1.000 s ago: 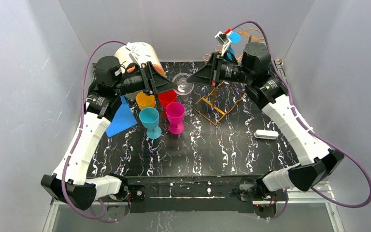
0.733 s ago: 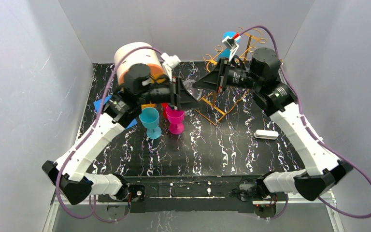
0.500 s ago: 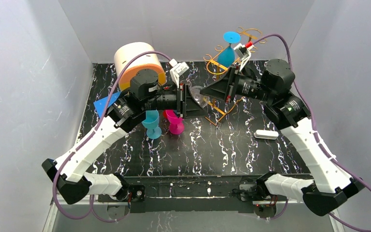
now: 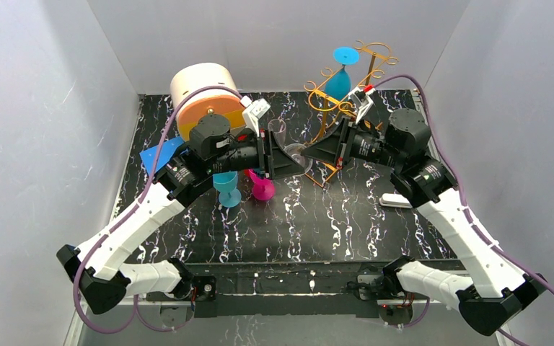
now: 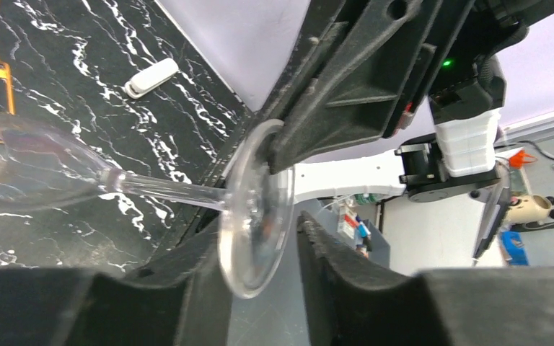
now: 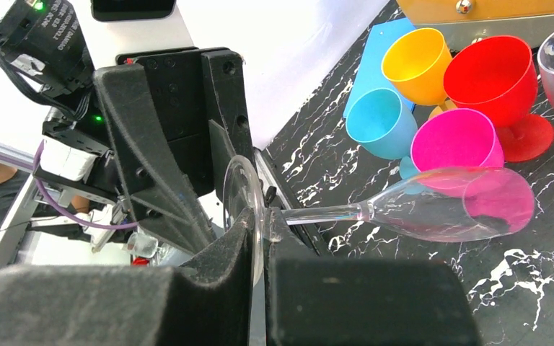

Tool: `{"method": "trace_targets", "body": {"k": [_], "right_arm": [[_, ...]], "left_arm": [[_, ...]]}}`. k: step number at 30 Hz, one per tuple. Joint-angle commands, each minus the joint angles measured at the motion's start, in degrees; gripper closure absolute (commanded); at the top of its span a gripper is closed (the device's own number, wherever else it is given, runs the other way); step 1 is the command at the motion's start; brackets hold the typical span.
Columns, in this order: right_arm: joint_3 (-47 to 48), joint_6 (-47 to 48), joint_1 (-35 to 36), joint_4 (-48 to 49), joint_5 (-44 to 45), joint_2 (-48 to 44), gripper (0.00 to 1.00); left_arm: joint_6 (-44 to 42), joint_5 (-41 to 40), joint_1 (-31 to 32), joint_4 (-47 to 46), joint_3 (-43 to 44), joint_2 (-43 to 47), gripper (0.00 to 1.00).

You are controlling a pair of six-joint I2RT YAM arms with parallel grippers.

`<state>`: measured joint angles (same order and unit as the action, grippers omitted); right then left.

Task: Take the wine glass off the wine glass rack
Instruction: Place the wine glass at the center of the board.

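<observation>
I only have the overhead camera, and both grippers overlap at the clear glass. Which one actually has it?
Observer: The right gripper does. Its wrist camera shows it pinching the rim of the wine glass foot, with the glass lying sideways.
Operator: And the left one?
Observer: The left gripper straddles that same foot, but a gap shows beside one finger, so it is not clamped.
Operator: Anything near the bowl?
Observer: The pink cup shows just behind it. I cannot tell how far apart they are.
</observation>
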<state>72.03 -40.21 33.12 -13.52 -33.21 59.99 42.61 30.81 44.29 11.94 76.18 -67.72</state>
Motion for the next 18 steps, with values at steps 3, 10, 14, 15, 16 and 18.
{"method": "trace_targets", "body": {"k": [3,10,14,15,16,18], "right_arm": [[-2.81,-2.42,0.36,5.46,-0.75,-1.60,0.99],[-5.47,-2.86,0.38,5.58,-2.99,-1.63,0.99],[-9.16,-4.49,0.37,7.35,-2.32,-3.76,0.99],[-10.12,-4.78,0.36,7.86,-1.66,-4.39,0.98],[-11.25,-4.98,0.36,8.12,-0.61,-4.98,0.88],[-12.26,-5.40,0.40,7.63,2.06,-5.95,0.71]], "left_arm": [[0.42,0.76,-0.26,-6.80,-2.10,2.16,0.80],[-0.86,0.90,-0.26,-7.51,-2.30,0.08,1.00],[-2.46,1.41,-0.26,-7.70,-3.21,-0.30,1.00],[-2.97,1.14,-0.26,-7.69,-3.45,-0.24,1.00],[-3.63,0.83,-0.22,-7.77,-3.84,-0.10,1.00],[-5.23,0.70,-0.26,-7.82,-4.55,0.44,1.00]]}}
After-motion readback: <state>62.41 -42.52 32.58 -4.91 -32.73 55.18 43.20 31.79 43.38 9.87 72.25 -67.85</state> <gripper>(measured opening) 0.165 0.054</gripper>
